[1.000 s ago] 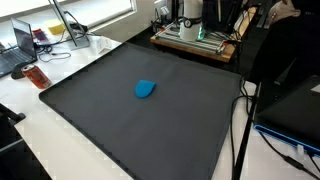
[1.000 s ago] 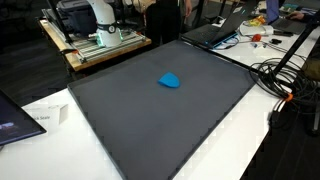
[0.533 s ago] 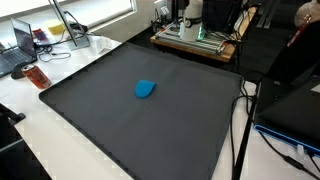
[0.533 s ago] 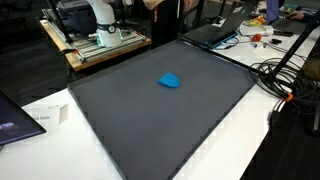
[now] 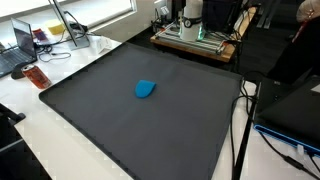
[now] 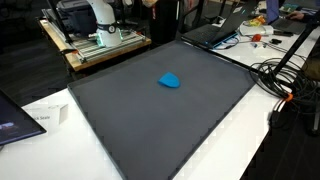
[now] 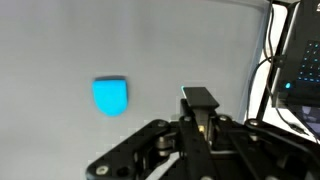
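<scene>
**Wrist view, read with both exterior views.** The tool point(image 7: 198, 108) shows only in the wrist view. Its black linkage fills the lower edge there, and a single finger point(image 7: 200, 97) rises near the centre. The opposing finger is out of sight, but the tool is only slightly open. A thin object shows at the visible finger, which hangs above the surface rather than on it.

The blue object point(image 7: 110, 96) is a small rounded piece with one flatter edge. In the wrist view it lies to the left of the finger, apart from it and untouched. In both exterior views the same blue object point(image 5: 145, 89) point(image 6: 171, 80) rests alone near the middle of a dark mat point(image 5: 120, 135) point(image 6: 150, 125). The mat covers most of a white counter point(image 5: 30, 130) point(image 6: 252, 140).

The robot's stand point(image 5: 195, 35) point(image 6: 100, 42), a wooden bench with a green-lit fitting, sits just beyond the far edge of the mat, well away from the blue object.

An open laptop point(image 5: 14, 52) and a reddish can point(image 5: 37, 76) lie on the counter beside one corner of the mat in an exterior view. A tangle of cables point(image 6: 280, 78) spreads over the counter at another edge in an exterior view.
</scene>
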Robot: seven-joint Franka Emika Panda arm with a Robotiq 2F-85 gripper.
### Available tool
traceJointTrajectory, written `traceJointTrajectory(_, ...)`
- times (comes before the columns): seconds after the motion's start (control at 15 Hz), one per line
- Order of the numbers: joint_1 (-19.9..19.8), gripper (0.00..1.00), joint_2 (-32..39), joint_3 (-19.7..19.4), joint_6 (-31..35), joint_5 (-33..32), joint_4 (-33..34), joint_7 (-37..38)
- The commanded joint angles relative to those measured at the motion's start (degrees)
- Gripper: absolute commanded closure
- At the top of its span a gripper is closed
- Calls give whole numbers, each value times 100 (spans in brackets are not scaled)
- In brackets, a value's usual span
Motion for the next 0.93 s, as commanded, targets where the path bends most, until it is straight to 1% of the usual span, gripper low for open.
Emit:
traceJointTrajectory(0.0, 40, 97, 176, 1, 80, -174, 126, 50)
traceJointTrajectory(0.13, 50, 97, 354, 19, 113, -301, 215, 46)
traceJointTrajectory(0.27, 54, 97, 576, 48, 224, -621, 325, 157)
traceJointTrajectory(0.4, 62, 97, 803, 54, 547, -964, 400, 318)
traceJointTrajectory(0.6, 85, 97, 1189, 16, 1001, -1361, 536, 668)
traceJointTrajectory(0.87, 150, 97, 1672, -70, 1382, -1843, 770, 1337)
